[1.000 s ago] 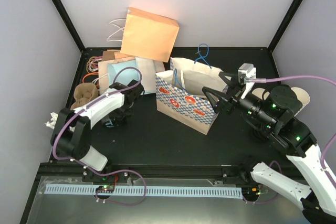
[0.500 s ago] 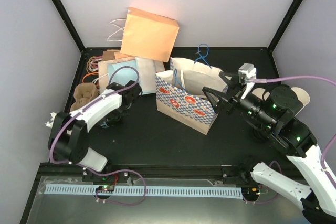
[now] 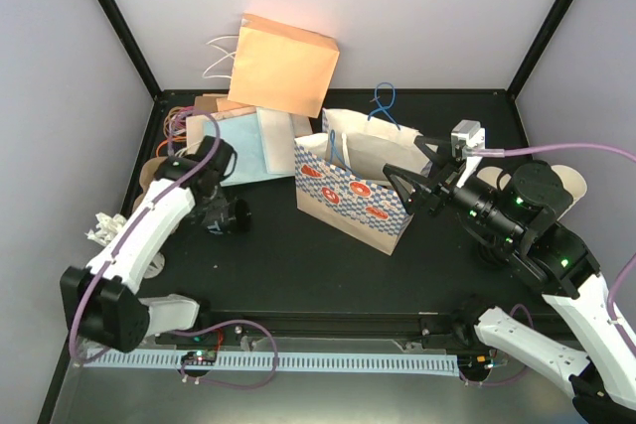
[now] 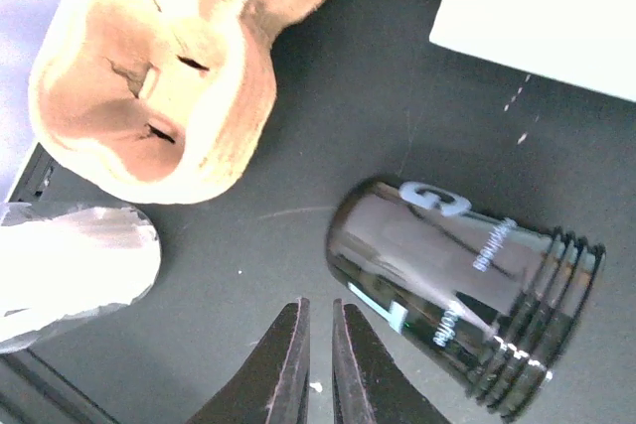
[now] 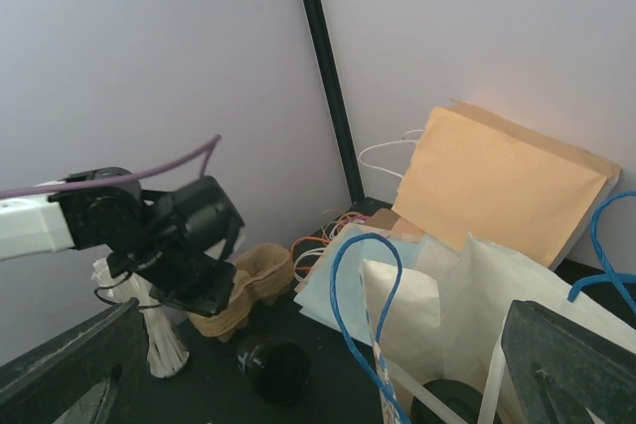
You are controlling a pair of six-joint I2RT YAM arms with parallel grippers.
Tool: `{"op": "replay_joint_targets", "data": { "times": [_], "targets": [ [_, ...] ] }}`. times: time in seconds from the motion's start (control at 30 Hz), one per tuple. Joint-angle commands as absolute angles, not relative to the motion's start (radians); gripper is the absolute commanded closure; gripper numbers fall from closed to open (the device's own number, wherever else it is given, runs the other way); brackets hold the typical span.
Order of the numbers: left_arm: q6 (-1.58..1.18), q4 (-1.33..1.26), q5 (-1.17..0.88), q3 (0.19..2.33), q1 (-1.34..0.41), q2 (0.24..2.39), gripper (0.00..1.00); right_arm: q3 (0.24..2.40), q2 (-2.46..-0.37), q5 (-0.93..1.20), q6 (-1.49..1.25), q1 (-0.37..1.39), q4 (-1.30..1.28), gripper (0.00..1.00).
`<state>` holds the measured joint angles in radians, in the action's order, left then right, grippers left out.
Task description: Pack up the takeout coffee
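Observation:
The takeout coffee (image 3: 235, 215) (image 4: 457, 290) (image 5: 273, 369) is a black ribbed cup with white lettering, lying on its side on the black table. My left gripper (image 3: 216, 219) (image 4: 318, 315) hovers just left of the cup's narrow end, shut with nothing between its fingers and not touching the cup. The blue-checked paper bag (image 3: 353, 191) (image 5: 427, 315) stands open in the middle. A round black lid (image 5: 449, 406) shows inside it. My right gripper (image 3: 409, 174) (image 5: 318, 379) stands open at the bag's right edge, above the bag's mouth.
A brown pulp cup carrier (image 3: 157, 178) (image 4: 159, 76) and a white ribbed paper bundle (image 3: 99, 227) (image 4: 70, 260) lie left of the cup. Flat pale-blue bags (image 3: 243, 141) and an orange bag (image 3: 286, 65) sit at the back. A cream cup (image 3: 569, 186) stands behind my right arm.
My left arm has swung left and its jaws have closed on nothing. The black cup now lies uncovered to the right of the tips. The right arm has not moved.

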<state>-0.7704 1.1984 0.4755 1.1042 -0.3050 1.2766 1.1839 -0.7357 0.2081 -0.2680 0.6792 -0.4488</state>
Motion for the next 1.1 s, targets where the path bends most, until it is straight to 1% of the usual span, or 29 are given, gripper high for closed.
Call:
{"op": "replay_joint_targets", "data": {
  "times": [0.0, 0.07, 0.1, 0.13, 0.17, 0.23, 0.27, 0.37, 0.5, 0.67, 0.8, 0.93, 1.0, 1.07],
  "targets": [
    [-0.697, 1.118, 0.386, 1.094, -0.227, 1.192, 0.91, 1.188, -0.734, 0.207, -0.260, 0.683, -0.438, 0.00],
    [-0.669, 1.092, 0.356, 1.077, -0.207, 1.177, 0.90, 1.191, -0.733, 0.208, -0.260, 0.682, -0.440, 0.00],
    [-0.652, 1.087, 0.346, 1.076, -0.206, 1.178, 0.88, 1.193, -0.733, 0.208, -0.260, 0.682, -0.440, 0.00],
    [-0.639, 1.090, 0.338, 1.084, -0.206, 1.185, 0.82, 1.193, -0.733, 0.208, -0.258, 0.683, -0.441, 0.00],
    [-0.631, 1.094, 0.324, 1.093, -0.206, 1.196, 0.71, 1.195, -0.734, 0.209, -0.257, 0.683, -0.442, 0.00],
    [-0.590, 1.072, 0.257, 1.100, -0.214, 1.223, 0.38, 1.198, -0.736, 0.210, -0.257, 0.683, -0.442, 0.00],
    [-0.586, 1.059, 0.232, 1.099, -0.224, 1.234, 0.32, 1.198, -0.737, 0.212, -0.258, 0.683, -0.441, 0.00],
    [-0.613, 1.032, 0.253, 1.100, -0.307, 1.264, 0.23, 1.199, -0.741, 0.215, -0.259, 0.682, -0.438, 0.00],
    [-0.671, 1.065, 0.363, 1.138, -0.410, 1.362, 0.20, 1.200, -0.745, 0.220, -0.261, 0.682, -0.434, 0.00],
    [-0.714, 1.109, 0.487, 1.162, -0.468, 1.532, 0.21, 1.206, -0.750, 0.219, -0.253, 0.683, -0.439, 0.00],
    [-0.791, 1.185, 0.609, 1.184, -0.508, 1.651, 0.26, 1.222, -0.751, 0.213, -0.243, 0.683, -0.455, 0.00],
    [-0.785, 1.157, 0.611, 1.164, -0.511, 1.682, 0.33, 1.217, -0.744, 0.213, -0.241, 0.682, -0.453, 0.00],
    [-0.785, 1.158, 0.617, 1.163, -0.511, 1.687, 0.39, 1.215, -0.746, 0.208, -0.240, 0.683, -0.454, 0.00],
    [-0.794, 1.169, 0.642, 1.161, -0.510, 1.681, 0.49, 1.213, -0.746, 0.208, -0.239, 0.683, -0.454, 0.00]
  ]
}}
